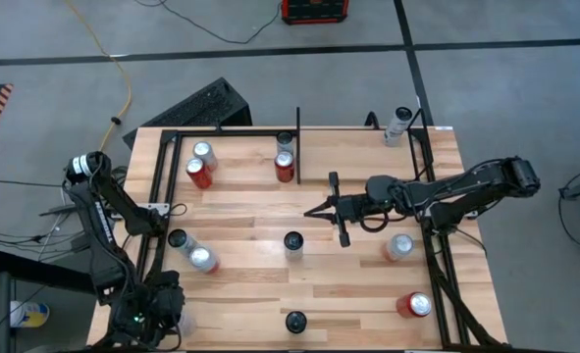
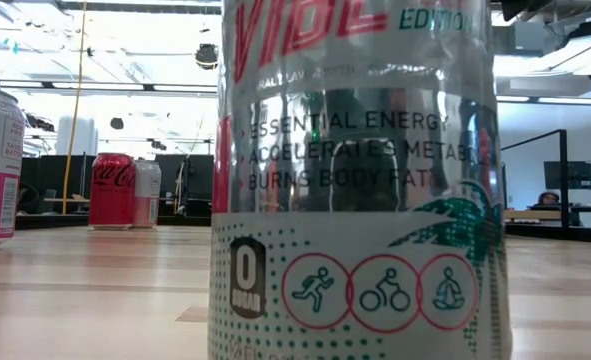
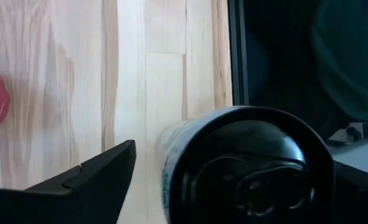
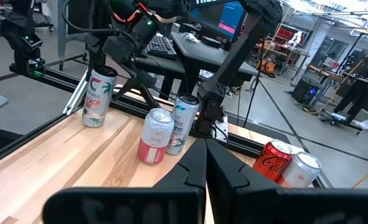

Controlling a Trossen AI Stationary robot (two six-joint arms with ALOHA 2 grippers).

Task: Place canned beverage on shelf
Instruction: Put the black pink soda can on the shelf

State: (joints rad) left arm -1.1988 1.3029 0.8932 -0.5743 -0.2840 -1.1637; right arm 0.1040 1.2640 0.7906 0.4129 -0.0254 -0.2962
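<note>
Black-topped can sits between the left hand's parted fingers.

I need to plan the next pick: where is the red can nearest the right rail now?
In the high view, the red aluminium can stands at the wooden shelf's near right corner, beside the black right rail, below a silver can.

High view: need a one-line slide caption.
Wooden shelf scattered with beverage cans; right pincer shut over its middle, left arm at the near-left corner.
</note>
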